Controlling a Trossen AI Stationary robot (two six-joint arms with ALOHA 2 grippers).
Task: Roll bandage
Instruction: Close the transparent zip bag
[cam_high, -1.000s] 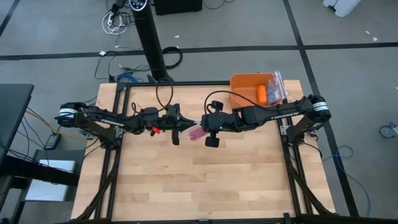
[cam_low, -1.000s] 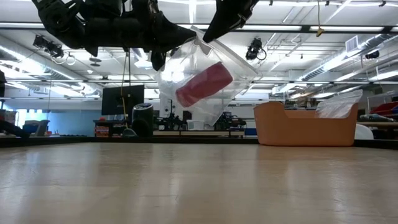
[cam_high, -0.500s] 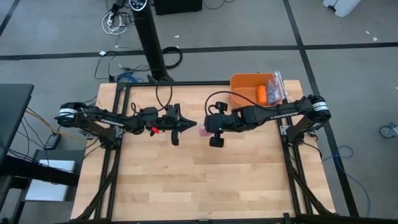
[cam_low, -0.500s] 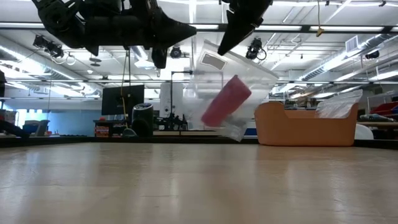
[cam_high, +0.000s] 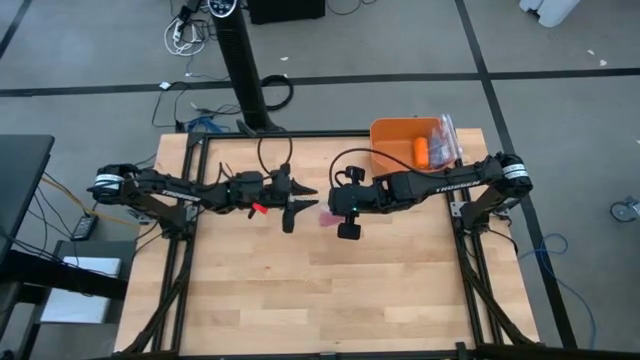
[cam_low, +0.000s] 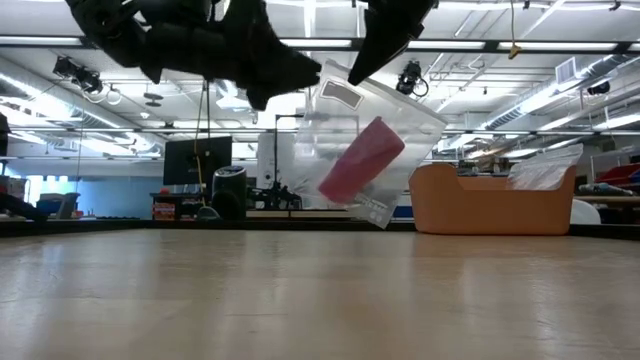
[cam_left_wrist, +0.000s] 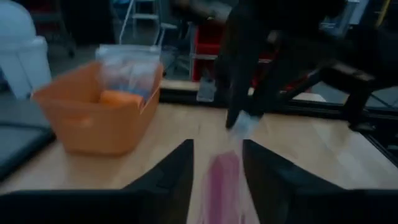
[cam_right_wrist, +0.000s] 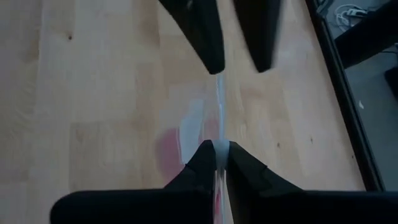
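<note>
Aloft, right gripper (cam_low: 352, 72) pinches clear bag (cam_low: 370, 150) holding bandage (cam_low: 361, 160); white label (cam_low: 340, 96) unreadable; left gripper (cam_high: 305, 203) open.

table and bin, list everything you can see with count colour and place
bandage: 1, magenta-pink roll, inside the bag, in the air over the table's middle
plastic bag: 1, clear with a white label, hanging tilted from the right tool
bin: 1, orange, at the table's far right corner
small roll: 1, orange, in the bin
second plastic bag: 1, clear, crinkled, in the bin
table: 1, light wood with a black frame
left tool: 1, dark, fingers apart, pointing at the bag, not touching it
right tool: 1, dark, pinching the bag's top edge above the table
</note>
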